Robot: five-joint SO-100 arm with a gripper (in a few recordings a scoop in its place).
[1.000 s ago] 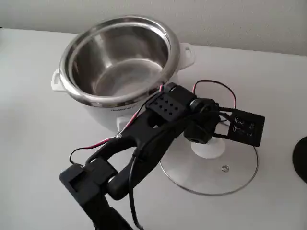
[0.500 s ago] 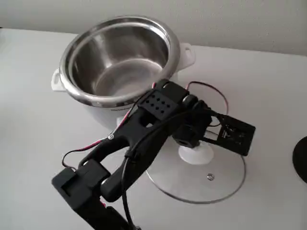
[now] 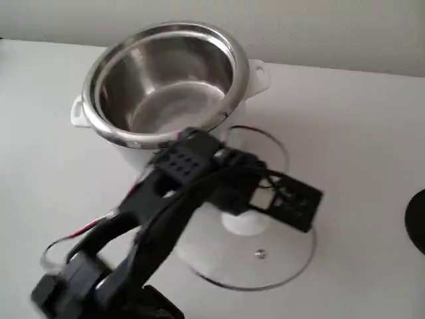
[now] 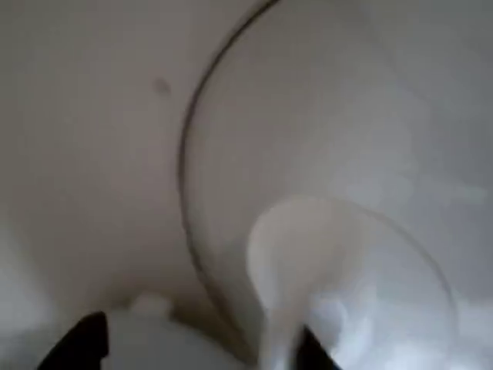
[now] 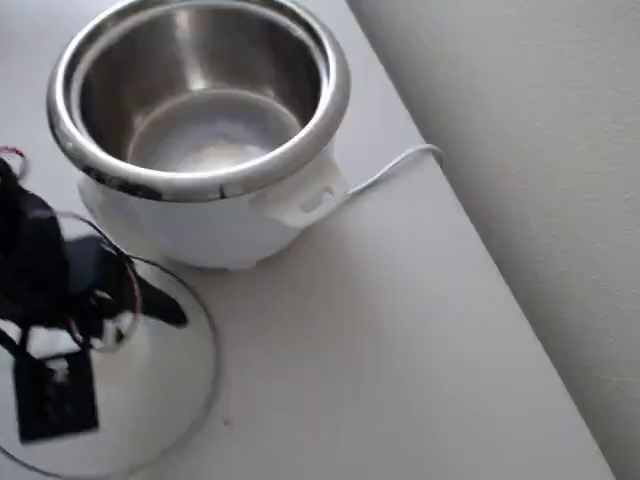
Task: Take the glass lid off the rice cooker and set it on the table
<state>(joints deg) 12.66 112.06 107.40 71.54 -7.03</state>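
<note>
In the fixed view, the rice cooker (image 3: 166,86) stood open in the upper centre of the frame, its steel pot bare. The glass lid (image 3: 265,259) was held over the white table (image 3: 358,133), low and left of centre, just beside the cooker's base. The black tool (image 3: 242,209) sat over the lid's white knob (image 3: 244,224) and gripped it. In the overhead view the lid (image 5: 170,400) was at the lower centre, below the cooker (image 5: 200,120).
</note>
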